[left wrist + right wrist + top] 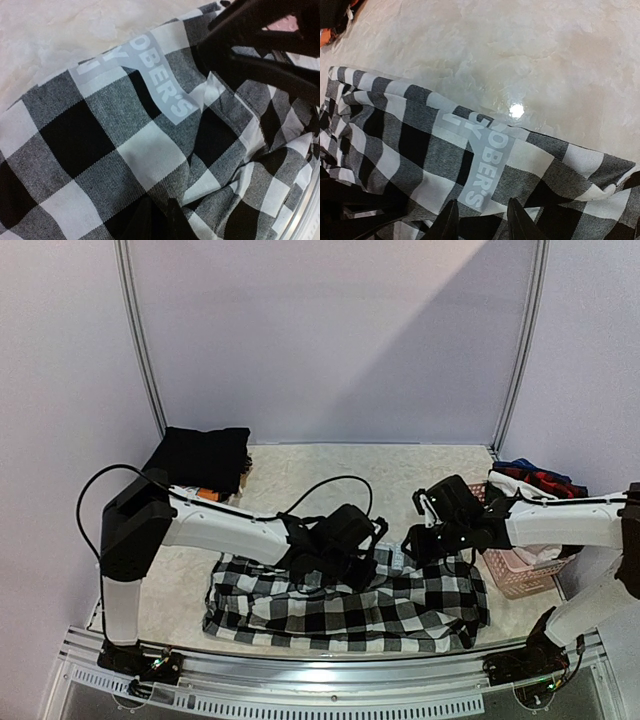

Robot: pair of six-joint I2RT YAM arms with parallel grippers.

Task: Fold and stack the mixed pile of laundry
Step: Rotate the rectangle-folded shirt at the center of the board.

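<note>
The black-and-white checked garment (340,605) lies spread across the near middle of the table. It fills the left wrist view (100,150), and a grey printed label (485,165) runs along its far edge. My left gripper (345,545) is over the cloth, well in from that far edge, at mid-table. Its dark fingertips (161,220) stand close together with a small gap still between them. My right gripper (420,540) sits a little to the right on the same edge. Its jaws (482,222) stand apart over the cloth just below the label.
A folded black garment (205,455) lies at the back left with something orange (208,493) beside it. A pink basket (520,570) at the right edge holds red and navy plaid cloth (540,478). Pale walls and metal posts enclose the table.
</note>
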